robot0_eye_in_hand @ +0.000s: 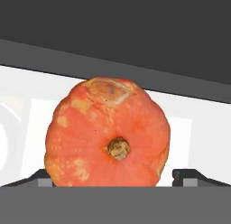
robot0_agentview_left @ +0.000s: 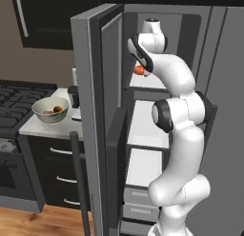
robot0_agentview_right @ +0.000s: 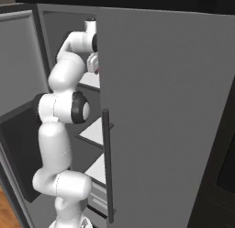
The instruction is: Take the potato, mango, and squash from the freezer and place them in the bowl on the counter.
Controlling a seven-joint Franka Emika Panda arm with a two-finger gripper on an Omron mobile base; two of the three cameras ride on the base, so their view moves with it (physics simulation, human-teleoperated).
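The squash (robot0_eye_in_hand: 108, 135) is orange, ribbed and round, with a brown stem facing the hand view. It sits on a white upper shelf of the freezer (robot0_agentview_left: 143, 121). My gripper (robot0_eye_in_hand: 117, 178) is open, one fingertip close at each side of the squash (robot0_agentview_left: 138, 70). In the left base view the gripper (robot0_agentview_left: 140, 63) reaches deep into the freezer. The cream bowl (robot0_agentview_left: 40, 106) stands on the counter (robot0_agentview_left: 52, 129) to the left. It holds an orange-brown ball and a duller lump, too small to tell apart as potato or mango.
The freezer's thick grey left door (robot0_agentview_left: 90, 87) stands open between the arm and the counter. The right door (robot0_agentview_right: 165, 107) hides most of the hand (robot0_agentview_right: 93, 61). A black stove (robot0_agentview_left: 19, 99) lies left of the bowl, and a dark appliance (robot0_agentview_left: 73, 96) stands behind it.
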